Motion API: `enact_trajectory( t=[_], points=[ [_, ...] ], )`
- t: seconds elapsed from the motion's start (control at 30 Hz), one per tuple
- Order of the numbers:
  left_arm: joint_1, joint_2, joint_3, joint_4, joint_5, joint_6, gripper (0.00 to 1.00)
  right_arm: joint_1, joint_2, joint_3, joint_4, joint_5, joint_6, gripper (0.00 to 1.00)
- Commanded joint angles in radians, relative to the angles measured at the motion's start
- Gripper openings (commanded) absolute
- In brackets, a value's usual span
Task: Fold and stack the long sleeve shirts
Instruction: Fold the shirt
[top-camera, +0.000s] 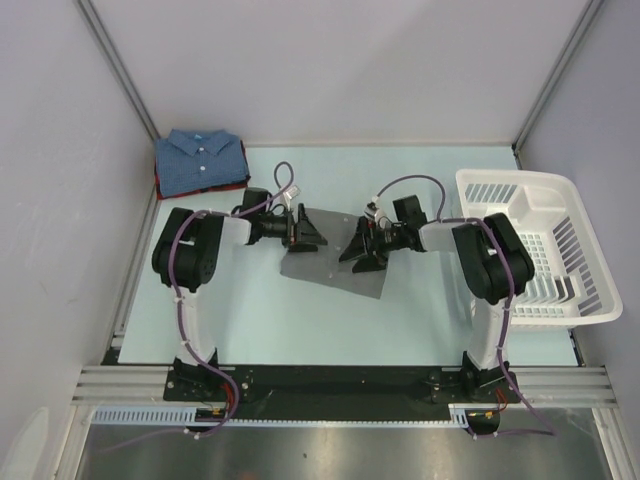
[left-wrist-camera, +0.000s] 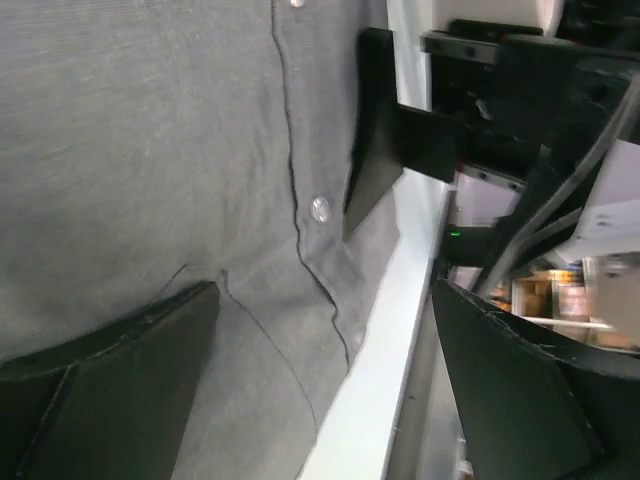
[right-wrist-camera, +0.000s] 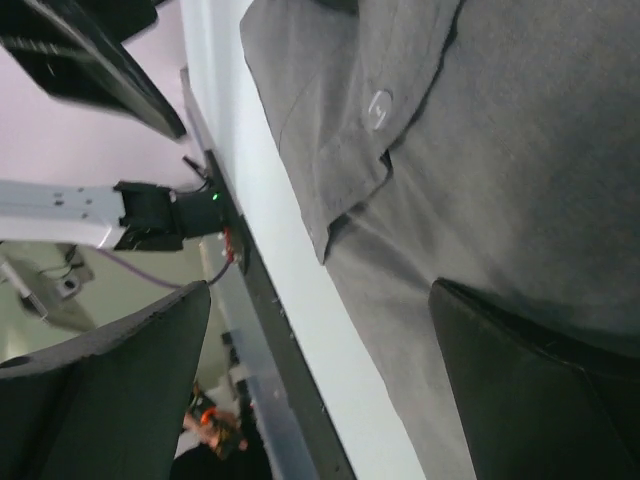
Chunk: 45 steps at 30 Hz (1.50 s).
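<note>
Grey shirt lies at the middle of the table, long axis left-right. Your left gripper hangs over its left end and your right gripper over its right, both gaping and equally near.

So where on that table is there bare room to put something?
Bare table on the near side of the grey shirt, and far middle between the blue shirt and the white basket. Crowded at centre: left gripper and right gripper over the shirt.
</note>
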Motion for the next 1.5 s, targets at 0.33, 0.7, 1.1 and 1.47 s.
enact_trajectory(
  t=[0.33,0.7,1.1,1.47],
  points=[
    [0.267,-0.396,-0.306,-0.137,-0.058,0.166,1.00,-0.111,0.146,0.353,-0.481,0.169,-0.460,1.00],
    [0.318,-0.446,-0.354,-0.185,-0.069,0.220,0.88,0.031,-0.061,0.445,-0.613,0.202,-0.549,1.00],
    [0.199,-0.280,-0.280,-0.107,-0.011,0.180,0.89,0.105,0.034,0.388,-0.378,0.216,-0.440,1.00],
    [0.156,-0.336,-0.303,-0.096,0.005,0.186,0.80,0.082,0.165,0.378,-0.281,0.182,-0.279,1.00]
  ],
)
